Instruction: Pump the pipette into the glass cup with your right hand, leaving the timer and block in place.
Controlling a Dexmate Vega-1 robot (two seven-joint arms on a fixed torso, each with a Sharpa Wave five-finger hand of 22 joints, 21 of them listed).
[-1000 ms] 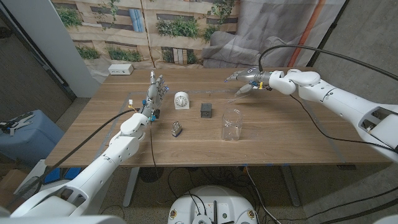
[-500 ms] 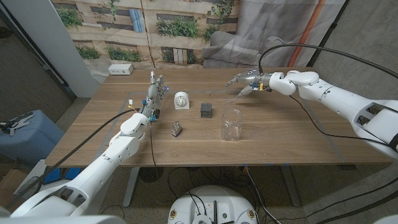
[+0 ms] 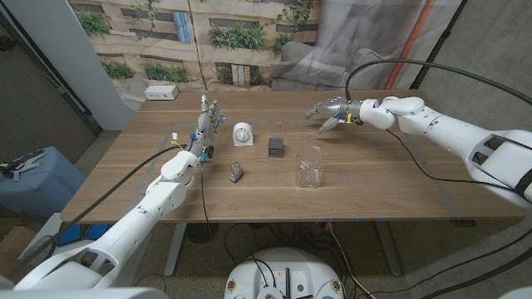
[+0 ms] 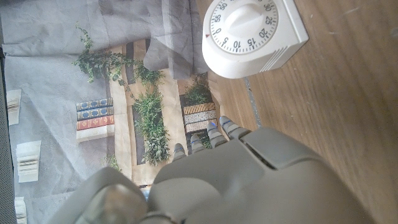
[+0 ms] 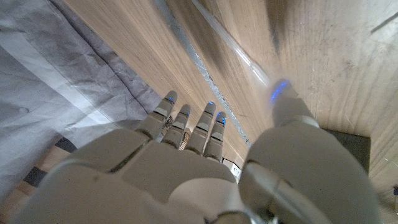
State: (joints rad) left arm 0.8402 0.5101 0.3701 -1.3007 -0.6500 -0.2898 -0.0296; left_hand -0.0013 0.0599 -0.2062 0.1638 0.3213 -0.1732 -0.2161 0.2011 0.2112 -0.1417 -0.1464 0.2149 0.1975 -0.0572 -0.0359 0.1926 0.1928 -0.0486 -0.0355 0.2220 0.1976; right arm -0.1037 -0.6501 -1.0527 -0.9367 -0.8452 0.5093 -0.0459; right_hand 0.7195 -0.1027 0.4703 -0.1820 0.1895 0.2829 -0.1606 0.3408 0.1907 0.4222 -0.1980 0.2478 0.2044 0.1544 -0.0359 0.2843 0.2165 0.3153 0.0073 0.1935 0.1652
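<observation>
Timer, block, maybe clip flank glass cup.

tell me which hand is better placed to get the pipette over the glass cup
Right. The right hand is already reaching for the pipette behind the glass cup, its tip angled down toward it. The left hand holds nothing, fingers apart, beside the timer.

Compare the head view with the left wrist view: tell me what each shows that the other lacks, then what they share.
Head view alone: the right hand reaching for the pipette behind the glass cup, the dark block, a small metal object.
Left wrist view alone: the timer's dial numbers, close up.
Both: the white timer, the left hand, the wooden table.
</observation>
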